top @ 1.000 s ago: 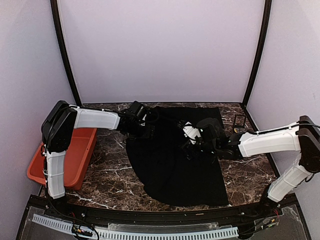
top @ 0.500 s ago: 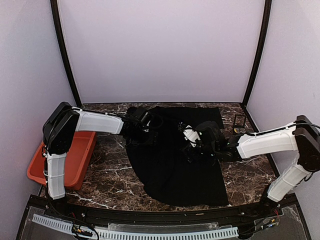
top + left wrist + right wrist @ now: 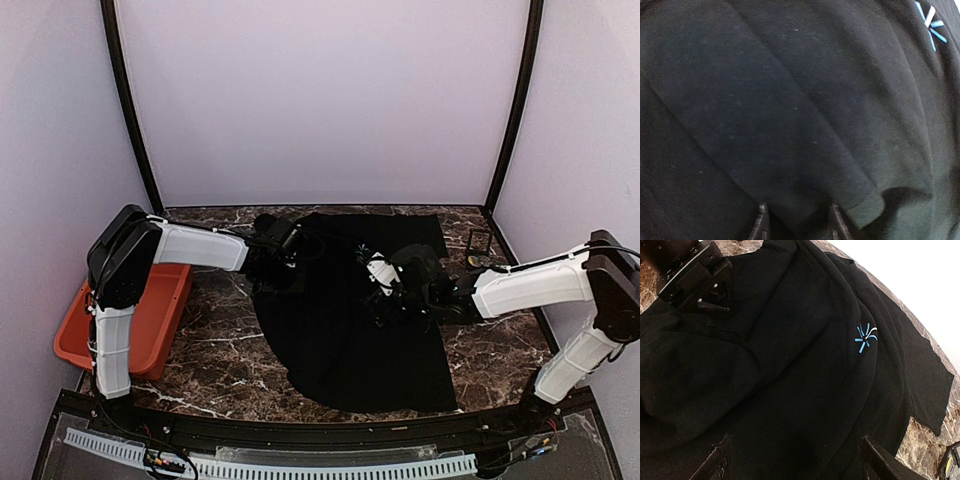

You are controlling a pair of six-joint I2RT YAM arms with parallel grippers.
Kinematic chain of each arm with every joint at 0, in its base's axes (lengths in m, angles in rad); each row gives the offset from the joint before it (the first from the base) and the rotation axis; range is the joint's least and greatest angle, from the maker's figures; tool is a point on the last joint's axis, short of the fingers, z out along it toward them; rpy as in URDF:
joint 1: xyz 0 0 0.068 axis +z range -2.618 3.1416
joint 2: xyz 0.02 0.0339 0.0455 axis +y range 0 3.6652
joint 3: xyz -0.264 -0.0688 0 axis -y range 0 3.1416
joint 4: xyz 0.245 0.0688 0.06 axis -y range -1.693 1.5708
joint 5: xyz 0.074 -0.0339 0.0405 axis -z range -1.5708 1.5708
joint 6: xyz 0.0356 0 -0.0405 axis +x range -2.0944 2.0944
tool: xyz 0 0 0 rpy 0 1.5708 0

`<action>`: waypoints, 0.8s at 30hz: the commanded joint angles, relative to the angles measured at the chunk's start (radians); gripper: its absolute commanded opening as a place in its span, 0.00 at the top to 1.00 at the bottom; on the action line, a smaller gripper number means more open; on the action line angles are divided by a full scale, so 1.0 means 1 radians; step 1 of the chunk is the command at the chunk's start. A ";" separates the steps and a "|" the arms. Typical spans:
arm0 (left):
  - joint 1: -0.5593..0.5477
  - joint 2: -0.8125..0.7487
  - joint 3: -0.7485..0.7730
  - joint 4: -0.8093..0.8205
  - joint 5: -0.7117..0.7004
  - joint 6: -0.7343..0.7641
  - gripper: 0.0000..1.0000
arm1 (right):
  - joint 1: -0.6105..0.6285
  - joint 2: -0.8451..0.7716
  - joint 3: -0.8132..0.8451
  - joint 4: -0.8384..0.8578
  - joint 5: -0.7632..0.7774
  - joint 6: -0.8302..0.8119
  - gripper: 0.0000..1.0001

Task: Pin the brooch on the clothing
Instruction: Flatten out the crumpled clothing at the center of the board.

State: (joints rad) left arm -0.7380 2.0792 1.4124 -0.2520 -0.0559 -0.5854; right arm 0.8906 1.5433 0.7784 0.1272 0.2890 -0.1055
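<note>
Black knit fabric, limp and light: the clothing [image 3: 340, 330] lies spread over the middle of the marble tabletop [image 3: 210, 340], creased and with one side folded over itself. We judge that it will sag and bunch rather than hold any shape, and that a deep pinch may catch two layers at once. The best holds appear to be the hemmed sleeve edge [image 3: 865, 211] and raised folds, with the chest around the starburst print [image 3: 866, 337] kept flat for pinning. The left gripper [image 3: 799, 225] sits low on the sleeve fold, jaws at a middling gap with cloth between the tips; we cannot tell whether they pinch it. The right gripper [image 3: 800, 460] hovers over the shirt's middle, jaws wide, holding nothing. We make out no brooch.
</note>
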 commanded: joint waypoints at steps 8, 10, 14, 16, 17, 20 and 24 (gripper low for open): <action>-0.016 0.015 -0.004 -0.027 -0.009 -0.025 0.97 | 0.010 0.039 -0.030 0.031 0.010 0.025 0.15; -0.016 0.005 -0.001 -0.029 -0.014 -0.025 0.99 | 0.010 0.051 -0.032 0.029 0.011 0.028 0.15; -0.016 -0.029 0.008 -0.037 -0.039 -0.014 0.99 | 0.009 0.084 -0.032 0.019 0.015 0.037 0.15; -0.017 -0.050 0.015 -0.042 -0.054 -0.006 0.99 | 0.010 0.101 -0.029 0.008 0.017 0.042 0.15; -0.017 -0.066 0.018 -0.044 -0.060 -0.004 0.99 | 0.010 0.107 -0.028 0.002 0.017 0.046 0.15; -0.019 -0.091 0.023 -0.063 -0.057 0.005 0.98 | 0.009 0.117 -0.023 -0.011 0.012 0.057 0.15; -0.033 -0.142 -0.019 -0.098 -0.057 0.010 0.69 | 0.010 0.117 -0.023 -0.021 0.007 0.063 0.15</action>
State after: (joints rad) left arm -0.7509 2.0377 1.4132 -0.2863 -0.0986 -0.5900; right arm 0.8906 1.6520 0.7597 0.1120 0.2897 -0.0666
